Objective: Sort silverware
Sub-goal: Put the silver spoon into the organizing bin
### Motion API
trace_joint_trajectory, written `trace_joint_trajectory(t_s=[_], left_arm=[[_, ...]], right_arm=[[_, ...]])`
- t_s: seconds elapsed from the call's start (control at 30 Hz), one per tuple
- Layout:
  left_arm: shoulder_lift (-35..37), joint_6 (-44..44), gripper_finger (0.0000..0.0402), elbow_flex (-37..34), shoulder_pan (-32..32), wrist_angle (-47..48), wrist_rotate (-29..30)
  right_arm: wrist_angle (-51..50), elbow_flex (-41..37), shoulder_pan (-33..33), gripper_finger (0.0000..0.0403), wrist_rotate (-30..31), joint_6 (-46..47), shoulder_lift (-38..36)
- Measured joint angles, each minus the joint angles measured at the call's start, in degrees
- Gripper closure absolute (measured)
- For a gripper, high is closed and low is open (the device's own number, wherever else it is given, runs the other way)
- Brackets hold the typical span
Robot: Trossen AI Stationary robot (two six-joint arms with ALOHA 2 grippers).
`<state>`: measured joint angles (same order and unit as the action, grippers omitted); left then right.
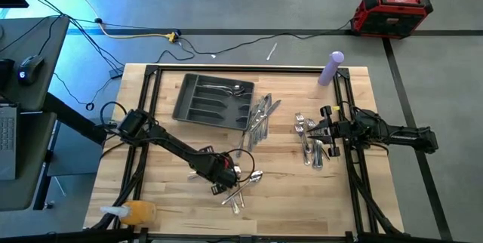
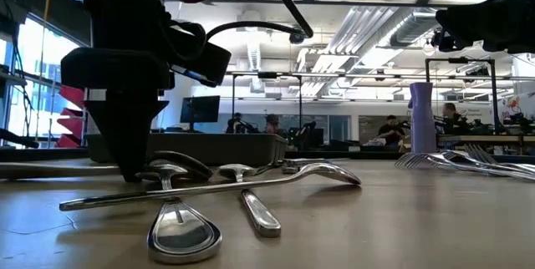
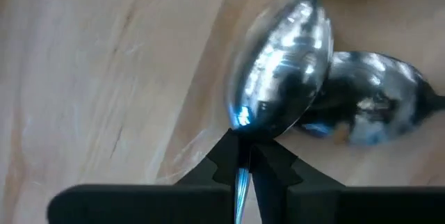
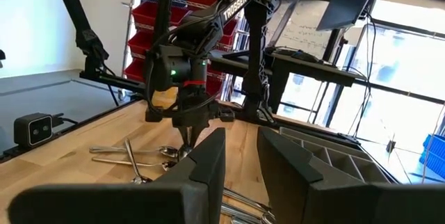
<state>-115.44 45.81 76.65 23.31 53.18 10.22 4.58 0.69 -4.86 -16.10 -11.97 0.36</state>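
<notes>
A: Left gripper (image 1: 230, 173)?
B: Down on the table (image 1: 173, 198), lower centre of the high view, in the spoon pile (image 1: 243, 186). In the left wrist view the fingertips (image 3: 274, 163) are pinched together on the neck of one spoon (image 3: 281, 71), right below its bowl. So clamped on that spoon.
A: Is the spoon lifted?
B: No. In the low view the gripper's dark body (image 2: 125, 127) comes down to the tabletop at the left of the frame, with spoons lying around it.
A: Anything touching that spoon?
B: A second spoon bowl (image 3: 379, 102) sits just beside it and partly under its edge, in the wrist view.
A: Right gripper (image 1: 326, 128)?
B: Centre right of the high view, at the fork pile (image 1: 311, 141). Right wrist view shows its two fingers (image 4: 208, 158) with a narrow gap and nothing between them. Slightly apart, empty.
A: Where's the rest of the silverware?
B: Three groups. Spoons at lower centre, forks at centre right, and a bunch of knives (image 1: 260, 116) just right of the tray (image 1: 185, 99). A few pieces already lie in the tray's top compartment (image 1: 226, 87).
A: Tray position?
B: Upper centre of the high view, dark grey, slightly tilted.
A: Other stuff?
B: Purple cylinder (image 1: 330, 68) upright near the table's upper right corner. Spray bottle with orange liquid (image 1: 132, 213) lying at the lower left corner. Red case (image 1: 392, 10) on the floor, upper right.
</notes>
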Motion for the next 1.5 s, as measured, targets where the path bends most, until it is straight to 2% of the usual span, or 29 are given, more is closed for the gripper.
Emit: trace_joint_trajectory(t_s=[0.17, 0.43, 0.73, 0.9, 1.0, 1.1, 1.27, 1.5], left_arm=[[0.61, 1.14, 0.04, 0.6, -0.97, 1.05, -2.92], [5.31, -2.25, 0.0401, 0.54, -4.97, -0.89, -14.09], [8.86, -7.13, 0.0401, -12.25, -13.07, -13.73, -21.05], [9.01, -8.0, 0.0398, -14.78, -15.0, -15.78, -20.83], [8.88, -10.14, 0.0378, -14.1, -15.15, -14.92, -19.08], [8.57, -11.0, 0.0346, -12.53, -15.1, -11.79, -17.51], [8.44, -9.74, 0.0298, -9.32, -15.21, -0.61, -15.42], [8.5, -9.79, 0.028, -8.42, -12.18, 0.63, -13.08]], right_arm=[[-0.04, 0.0, -0.02, 0.0329, 0.0, 0.05, 0.0], [-0.04, 0.0, 0.0, 0.0329, 0.0, 0.13, 0.0], [0.02, 0.0, -0.02, 0.0329, -0.52, 0.11, 0.0], [0.02, 0.0, -0.01, 0.0329, -0.59, 0.04, -0.02], [0.0, 0.0, -0.02, 0.0329, -0.57, -0.05, -0.02], [-0.04, 0.0, 0.0, 0.0329, -0.59, -0.07, -0.02], [-0.06, 0.0, 0.0, 0.0329, -0.57, -0.07, -0.02], [-0.06, 0.0, -0.01, 0.0329, -0.57, -0.07, -0.02]])
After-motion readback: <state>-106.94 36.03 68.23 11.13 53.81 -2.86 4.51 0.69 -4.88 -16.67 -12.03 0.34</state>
